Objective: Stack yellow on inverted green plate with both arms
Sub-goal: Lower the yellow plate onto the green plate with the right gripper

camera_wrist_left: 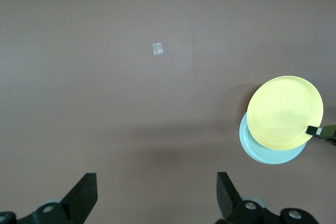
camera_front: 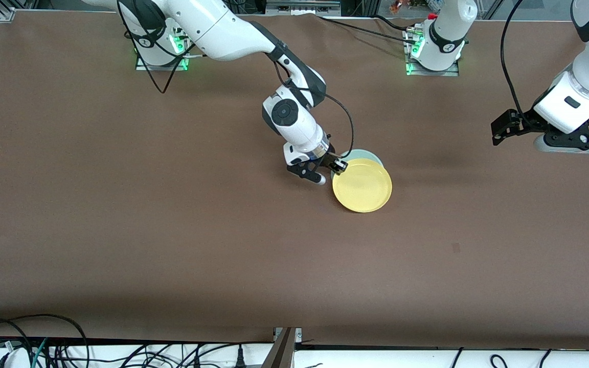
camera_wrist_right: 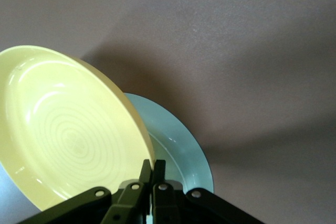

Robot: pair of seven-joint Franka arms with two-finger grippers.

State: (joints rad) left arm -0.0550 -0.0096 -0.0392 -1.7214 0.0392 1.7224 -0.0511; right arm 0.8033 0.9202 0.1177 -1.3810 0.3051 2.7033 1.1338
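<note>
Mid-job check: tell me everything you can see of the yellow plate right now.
The yellow plate is small, round, glossy and plain, with a shallow raised rim and faint concentric rings inside. It is open side up, tilted, and overlaps the green plate, covering most of it, near the table's middle. The right gripper is shut on its rim at the edge toward the right arm's end. The left gripper waits open, apart from it.
</note>
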